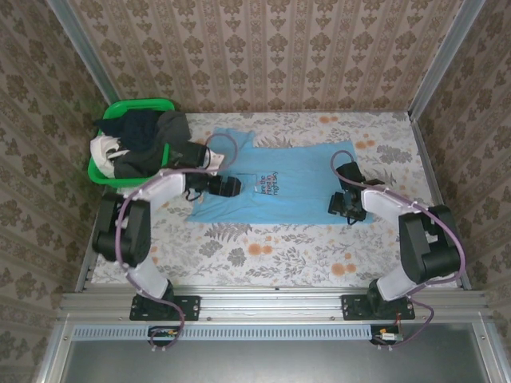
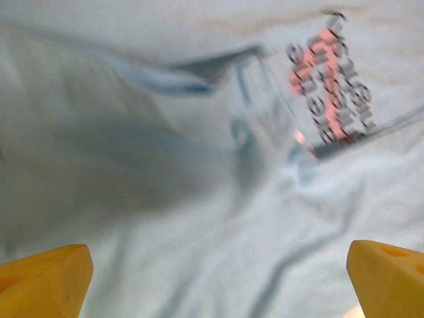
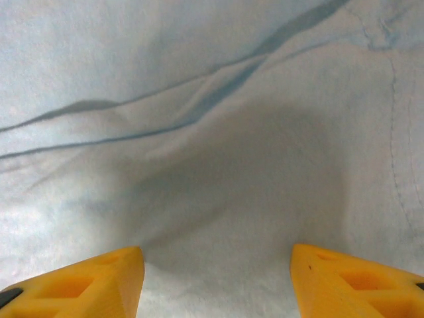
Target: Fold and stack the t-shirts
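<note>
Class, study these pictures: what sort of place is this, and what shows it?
Likely a robot test booth dressed as a home: wallpapered walls, left arm and right arm bolted to a metal rail, a floral table with a light blue t-shirt and a green basket.

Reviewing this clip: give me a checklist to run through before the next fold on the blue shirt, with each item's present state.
1. Is the light blue t-shirt spread on the table with its print facing up: ok.
2. Is the left claw open and holding nothing: ok.
3. Is the right claw open over plain blue cloth: ok.
4. Is the cloth smooth under both claws: not ok, creases run through both wrist views.
5. Are the other t-shirts contained in the green basket: not ok, dark cloth spills over its rim.
6. Are the claw tips touching the cloth: cannot tell.
</note>
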Robot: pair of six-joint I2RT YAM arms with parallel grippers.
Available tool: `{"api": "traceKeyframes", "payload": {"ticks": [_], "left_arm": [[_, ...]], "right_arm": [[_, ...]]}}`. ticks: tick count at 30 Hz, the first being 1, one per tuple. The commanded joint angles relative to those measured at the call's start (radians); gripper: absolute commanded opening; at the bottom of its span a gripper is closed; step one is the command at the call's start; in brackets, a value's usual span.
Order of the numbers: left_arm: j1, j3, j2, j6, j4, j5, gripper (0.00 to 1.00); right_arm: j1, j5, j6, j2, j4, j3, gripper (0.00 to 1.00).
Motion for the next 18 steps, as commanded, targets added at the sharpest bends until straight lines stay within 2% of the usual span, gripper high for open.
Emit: {"api": "traceKeyframes", "payload": {"ticks": [1,4,6,8,10,13,18], "left_arm": [[-0.09,-0.175,-0.112,-0.154,0.135,-0.076,1.0],[-0.071,-0.3,-0.147,-0.237,0.182,-0.111,1.0],[-0.029,-0.358,-0.157,-0.27,0.177,-0.121,1.0],[0.012,-0.392,-0.168,-0.313,0.149,-0.171,1.0],[0.046,-0.397,-0.167,-0.378,0.096,-0.25,1.0],[0.053,-0.383,-0.154,-0.387,0.061,-0.275,1.0],[0.058,-0.405,-0.196,-0.423,0.054,-0.235,1.0]], "right_arm": [[0.013,-0.055,0.05,-0.081,0.07,-0.041,0.62],[0.017,-0.113,0.061,-0.085,0.161,-0.065,0.62],[0.016,-0.095,0.066,-0.039,0.134,-0.038,0.63],[0.01,-0.054,0.088,0.014,0.093,-0.016,0.62],[0.005,-0.064,0.109,0.027,0.113,-0.037,0.63],[-0.016,-0.057,0.152,0.016,0.117,-0.074,0.63],[-0.058,-0.11,0.169,-0.024,0.101,-0.116,0.63]]}}
